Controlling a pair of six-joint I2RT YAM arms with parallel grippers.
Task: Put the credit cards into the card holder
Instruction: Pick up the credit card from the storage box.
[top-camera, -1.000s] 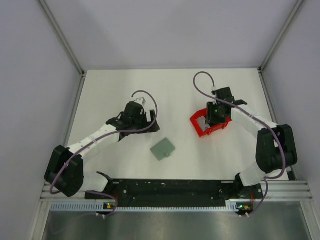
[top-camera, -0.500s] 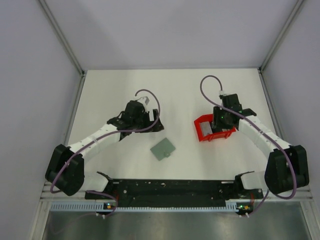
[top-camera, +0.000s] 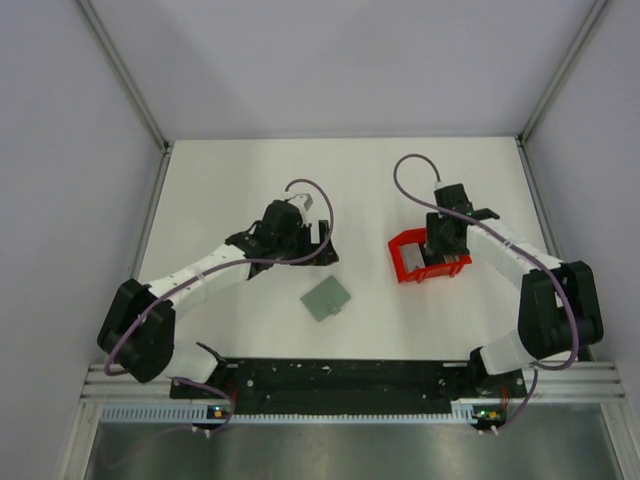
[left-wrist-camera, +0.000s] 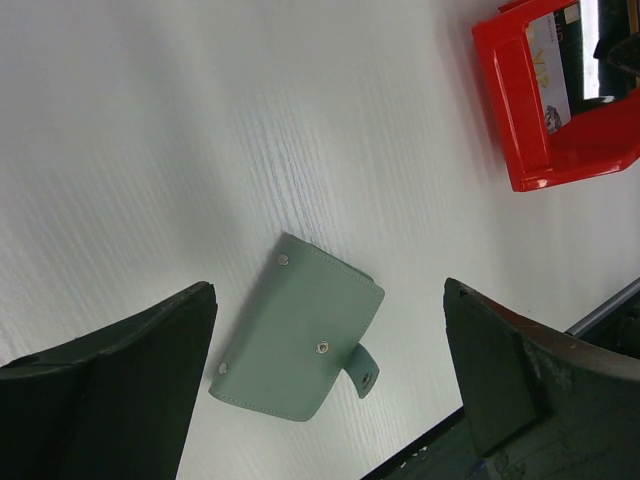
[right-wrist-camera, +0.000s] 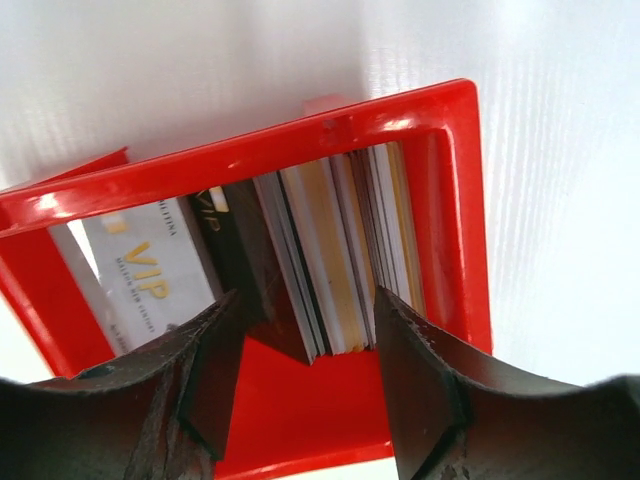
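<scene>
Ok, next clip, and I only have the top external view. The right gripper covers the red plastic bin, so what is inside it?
Observer: The right wrist view shows a stack of thin credit cards, tan, dark and whitish, standing on edge in the red plastic bin.
Operator: Is the right gripper holding them?
Observer: The right gripper straddles the stack. I cannot tell whether it presses on the cards.
Operator: And the grey-green wallet?
Observer: In the left wrist view the flat grey-green card holder lies folded shut on the white table. The left gripper is wide open and clear of it.
</scene>
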